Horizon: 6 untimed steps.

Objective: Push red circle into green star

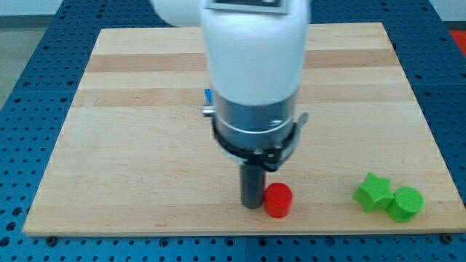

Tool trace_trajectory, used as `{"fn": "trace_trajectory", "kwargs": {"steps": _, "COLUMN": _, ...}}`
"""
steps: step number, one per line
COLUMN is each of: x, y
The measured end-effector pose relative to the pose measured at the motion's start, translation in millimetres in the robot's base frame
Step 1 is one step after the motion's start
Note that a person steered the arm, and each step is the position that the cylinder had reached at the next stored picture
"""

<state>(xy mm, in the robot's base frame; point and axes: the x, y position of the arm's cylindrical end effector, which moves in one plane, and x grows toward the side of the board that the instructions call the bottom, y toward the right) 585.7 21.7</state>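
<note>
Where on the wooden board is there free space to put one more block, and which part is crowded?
Free: the board's whole left half, and the top right above the green star. A gap lies between the red circle and the star. Crowded: the bottom right corner, where the green circle touches the star, and bottom centre, where my tip stands at the red circle's left.
</note>
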Motion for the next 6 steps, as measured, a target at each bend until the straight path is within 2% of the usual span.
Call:
{"fn": "trace_trajectory", "kwargs": {"steps": 1, "x": 0.0, "y": 37.9}}
{"fn": "trace_trajectory", "kwargs": {"steps": 4, "x": -11.5, "y": 65.5}}
{"fn": "trace_trajectory", "kwargs": {"steps": 5, "x": -11.5, "y": 35.1}}
{"fn": "trace_trajectory", "kwargs": {"steps": 6, "x": 23.5, "y": 7.0}}
